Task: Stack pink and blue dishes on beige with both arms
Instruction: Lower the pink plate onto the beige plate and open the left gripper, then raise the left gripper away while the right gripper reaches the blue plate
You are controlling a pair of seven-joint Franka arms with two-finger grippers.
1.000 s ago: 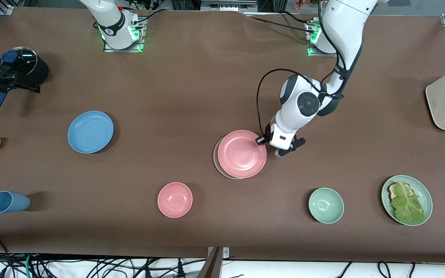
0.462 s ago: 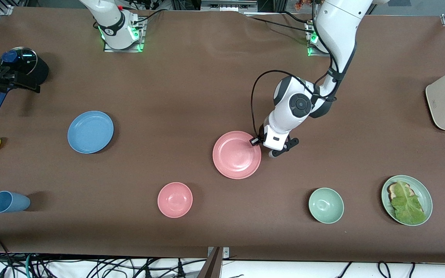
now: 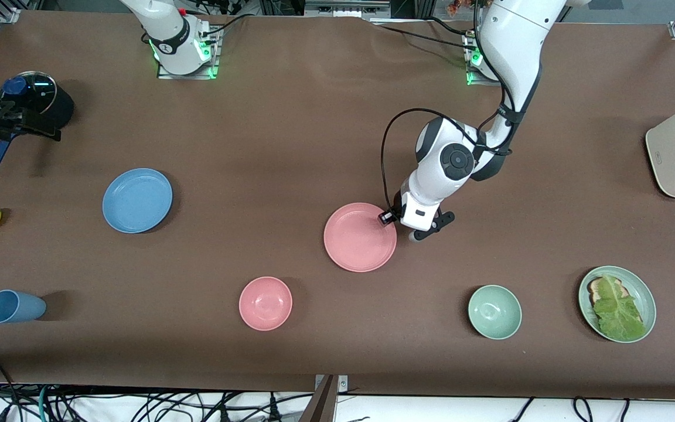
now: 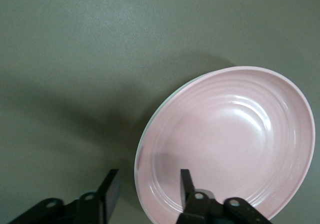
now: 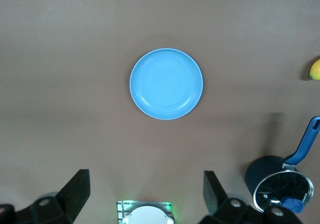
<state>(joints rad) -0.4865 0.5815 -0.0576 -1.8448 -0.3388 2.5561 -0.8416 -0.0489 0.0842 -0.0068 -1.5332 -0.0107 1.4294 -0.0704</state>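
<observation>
Pink plate (image 3: 360,237) rim sits between the left gripper's (image 4: 147,191) parted fingers (image 4: 187,184); right gripper (image 5: 145,191) open.

Left wrist view. Pink plate (image 4: 235,144): round, shallow, pale pink, concentric rings inside, lying on the beige plate with a thin pale edge showing under its rim. Left gripper (image 4: 150,191): black fingers spread apart, one finger (image 4: 186,184) over the plate's inner surface, the other outside the rim.
</observation>
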